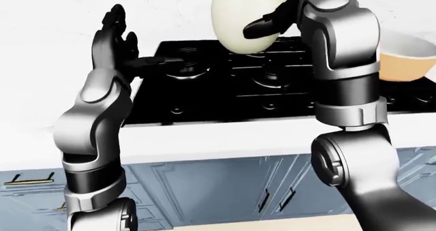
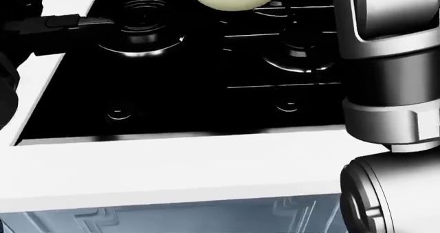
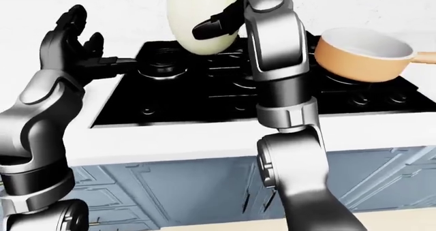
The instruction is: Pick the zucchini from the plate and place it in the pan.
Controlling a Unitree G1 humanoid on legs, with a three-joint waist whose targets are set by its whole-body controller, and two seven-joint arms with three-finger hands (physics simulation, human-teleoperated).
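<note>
One white counter (image 3: 204,139) carries a black stove (image 3: 225,98) over blue cabinets (image 3: 190,190). Right hand (image 3: 221,21) clasps the pale zucchini (image 3: 198,24) (top cropped) upper centre; left hand (image 3: 71,42) spread; orange pan (image 3: 361,54) right.

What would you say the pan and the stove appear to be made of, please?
Pan: looks like enamelled or coated metal, with a matte orange outside and a pale cream inside; the even colour leaves the base material open. Stove: glossy black, probably glass or polished metal, judging by the sharp white highlights on its burners and knobs.
</note>
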